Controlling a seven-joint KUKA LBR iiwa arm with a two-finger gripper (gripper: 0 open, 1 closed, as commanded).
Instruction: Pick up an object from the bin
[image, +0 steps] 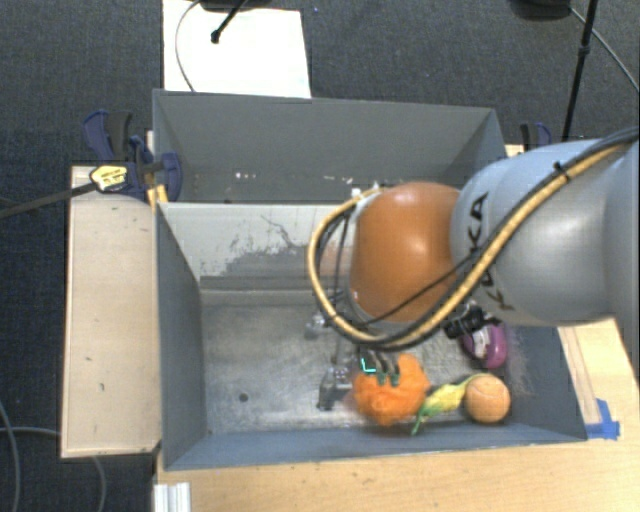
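Lower right of the frame, the jaws hang over a fuzzy orange lump (385, 398) — yellow-green piece (445, 398) and tan ball (488, 398) just beside.

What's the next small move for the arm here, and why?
Probably nudge slightly toward the grey metal bin's front and descend. The gripper hangs at the upper edge of the orange fuzzy lump with a green top, near the front wall, not centred on it. A yellow-green piece lies against that lump's right side, so avoid it.

Stuff's all along the bin's (250, 370) near wall, right side: plush toy (388, 398), slim toy (446, 400) touching its right, then a ball (488, 398), another toy (493, 344) behind the ball. Gripper (377, 368) sits over the plush toy.
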